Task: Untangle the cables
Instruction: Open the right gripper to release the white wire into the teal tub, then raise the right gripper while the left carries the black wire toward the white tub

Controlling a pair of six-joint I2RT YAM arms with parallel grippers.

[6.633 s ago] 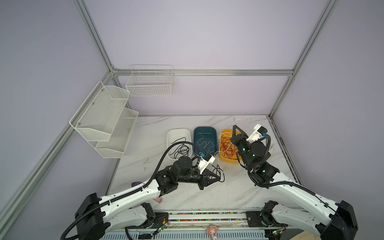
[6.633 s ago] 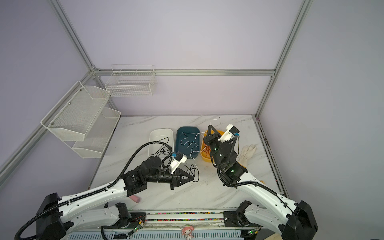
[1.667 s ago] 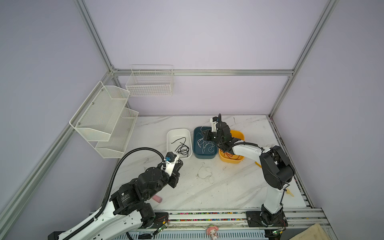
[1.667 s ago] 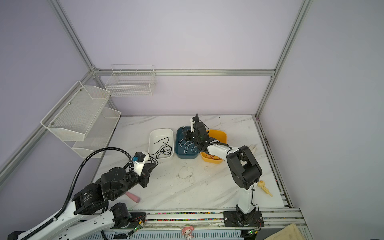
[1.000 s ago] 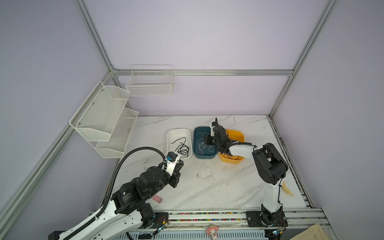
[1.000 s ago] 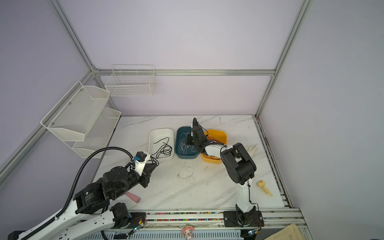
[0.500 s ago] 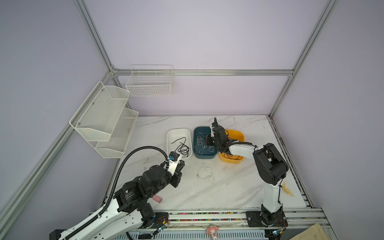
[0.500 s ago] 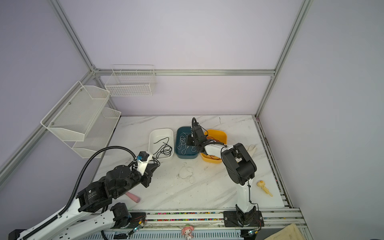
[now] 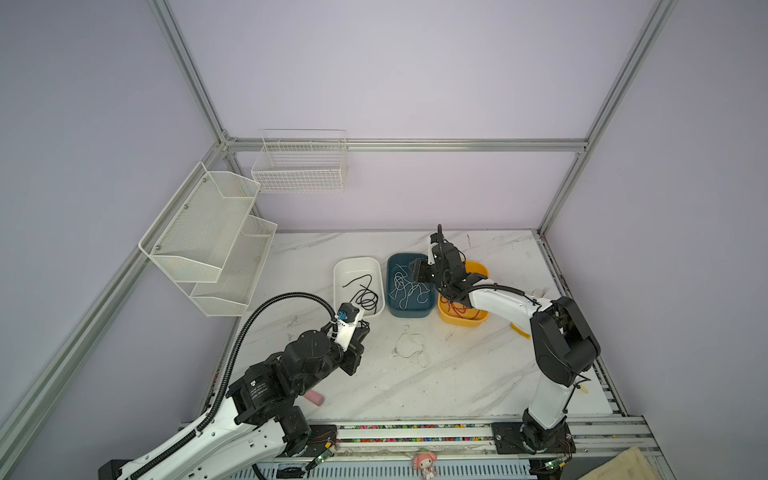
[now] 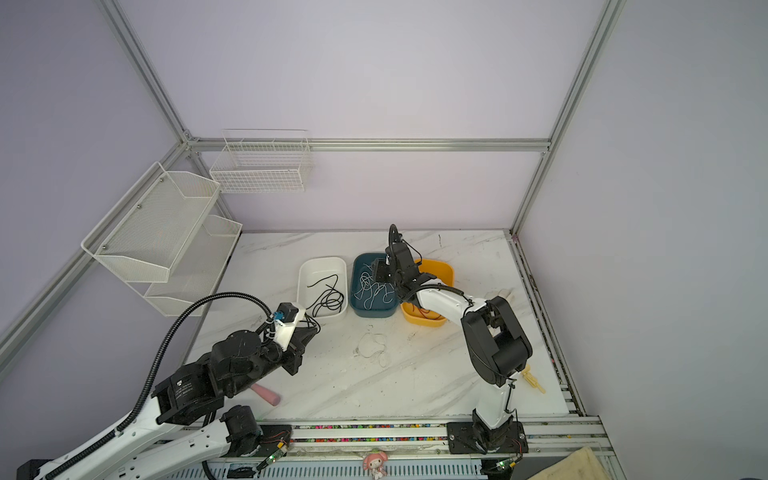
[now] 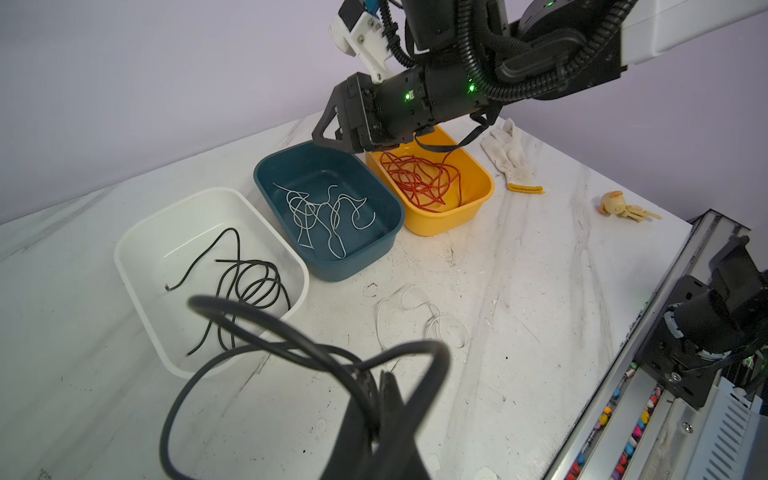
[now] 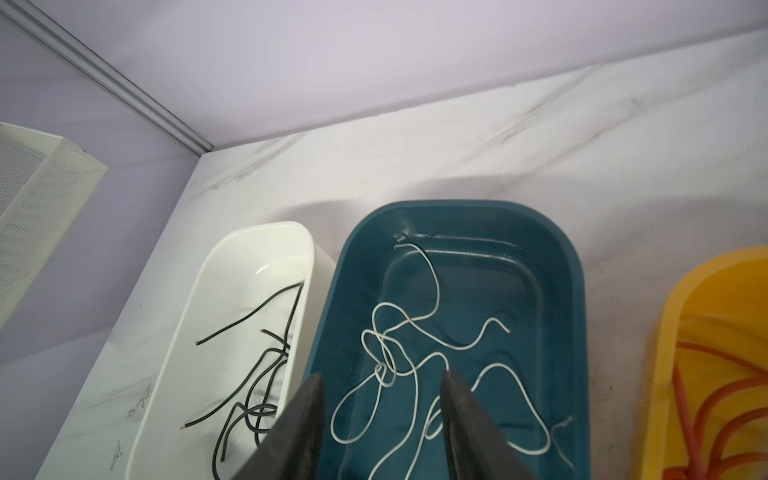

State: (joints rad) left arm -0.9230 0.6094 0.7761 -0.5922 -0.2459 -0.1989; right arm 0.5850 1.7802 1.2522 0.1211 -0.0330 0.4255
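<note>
**Two arms busy, one white wire left on the table**

The right gripper hangs over the teal oblong plastic tray, its claw parted and nothing between the fingers. The thin white wires lie curled on that tray's floor right beneath it. The left gripper hovers near the front of the white rectangular plastic tray, pinched tight on a springy black cable loop that arches out in front of it. More thin black wires already lie coiled in that tray. The red-orange wires are heaped in the yellow plastic tray. One loose white wire lies in loops on the marble tabletop, in front of the trays and apart from both grippers.

The worry, to my eye, is snagging. If its fingers dip into the curls, the right claw could hook a white strand as it lifts and drag it over the rim. The black loop is stiff and bowed; let go too high or off-centre, it may spring over the white tray's wall, or land on the loose white wire and tangle with it.
</note>
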